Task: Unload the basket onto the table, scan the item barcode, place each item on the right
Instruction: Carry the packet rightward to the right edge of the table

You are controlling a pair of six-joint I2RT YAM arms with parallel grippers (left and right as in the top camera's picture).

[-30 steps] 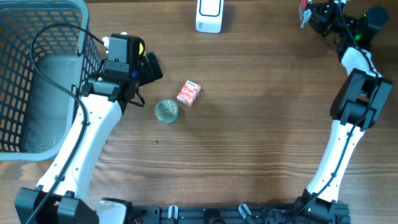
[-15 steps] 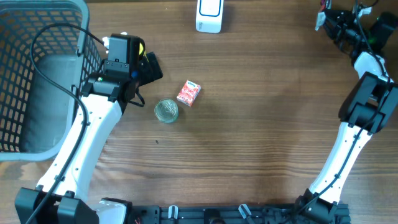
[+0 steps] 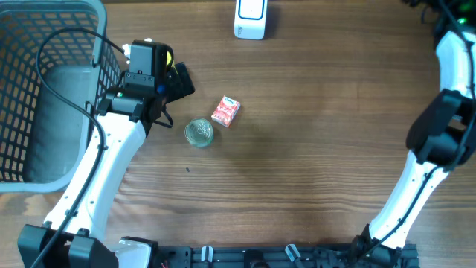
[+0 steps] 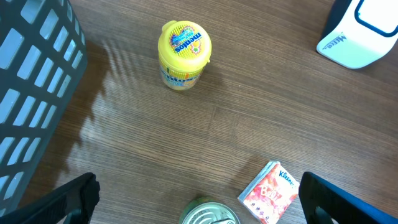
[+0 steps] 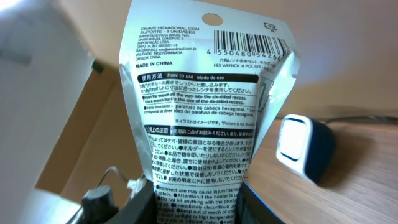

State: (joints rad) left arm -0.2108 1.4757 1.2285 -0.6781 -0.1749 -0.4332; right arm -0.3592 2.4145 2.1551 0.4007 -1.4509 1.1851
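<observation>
My right gripper [image 5: 194,208] is shut on the lower end of a silver hex wrench packet [image 5: 205,93], held upright with its printed back toward the camera. Its barcode [image 5: 252,53] is at the packet's top right corner. The white and blue scanner [image 5: 305,146] stands on the table to the right, behind the packet, and at the table's far edge [image 3: 251,18]. In the overhead view both arms show; the right gripper is beyond the top right corner. My left gripper [image 3: 177,80] hangs open over the table, empty.
Between the left gripper's [image 4: 202,202] fingers lie a green can [image 4: 210,214] and a pink tissue pack [image 4: 269,193]. A yellow Mentos tub [image 4: 184,55] stands farther back. A grey mesh basket [image 3: 44,89] fills the left. A cardboard box [image 5: 68,124] is behind the right gripper.
The right arm has swung toward the far right corner, carrying its gripper and packet out of the overhead view. The left arm has not moved.
</observation>
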